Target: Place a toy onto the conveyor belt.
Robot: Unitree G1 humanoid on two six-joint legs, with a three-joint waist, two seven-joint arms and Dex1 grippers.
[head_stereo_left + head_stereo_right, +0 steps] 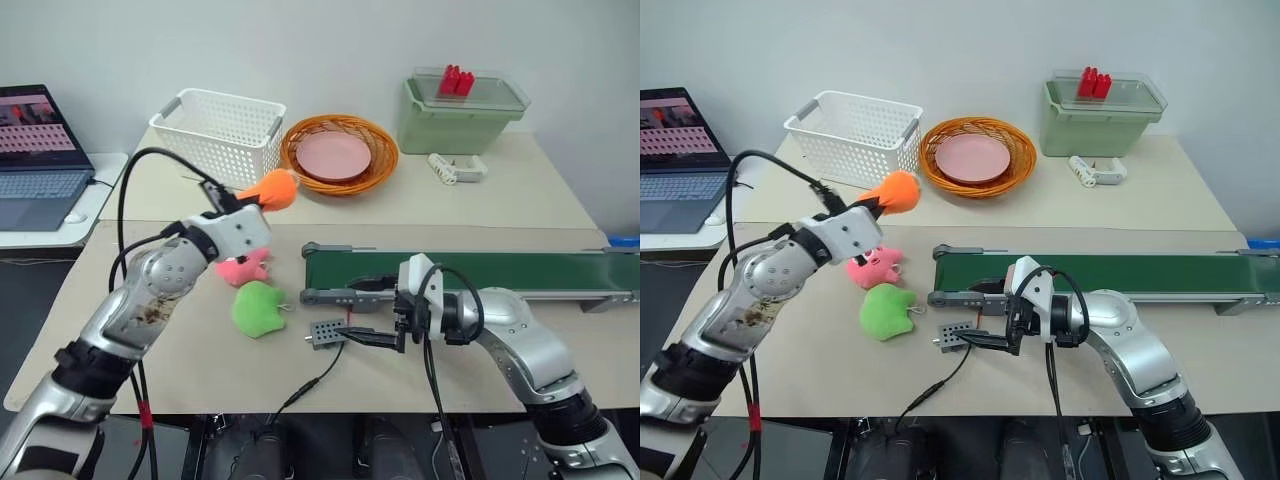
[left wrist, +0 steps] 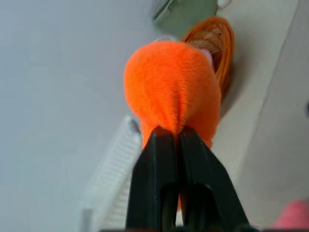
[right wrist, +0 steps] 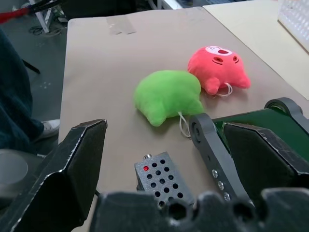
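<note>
The orange plush toy (image 1: pixel 274 189) hangs in the air above the table, left of the belt's near end, with my left gripper (image 1: pixel 242 199) shut on it. In the left wrist view the two black fingers (image 2: pixel 159 174) pinch the toy (image 2: pixel 169 87) at its base. The dark green conveyor belt (image 1: pixel 500 270) runs along the table's right half in a grey frame. My right gripper (image 1: pixel 372 312) hovers open just in front of the belt's left end, fingers (image 3: pixel 77 159) spread wide with nothing between them.
A pink plush (image 1: pixel 244 267) and a lime green plush (image 1: pixel 258 308) lie on the table below the left arm. A small grey perforated box (image 1: pixel 326 333) with a cable sits near the right gripper. Behind stand a white basket (image 1: pixel 222 133), an orange wicker bowl (image 1: pixel 340 152), a green bin (image 1: pixel 460 110) and a laptop (image 1: pixel 40 155).
</note>
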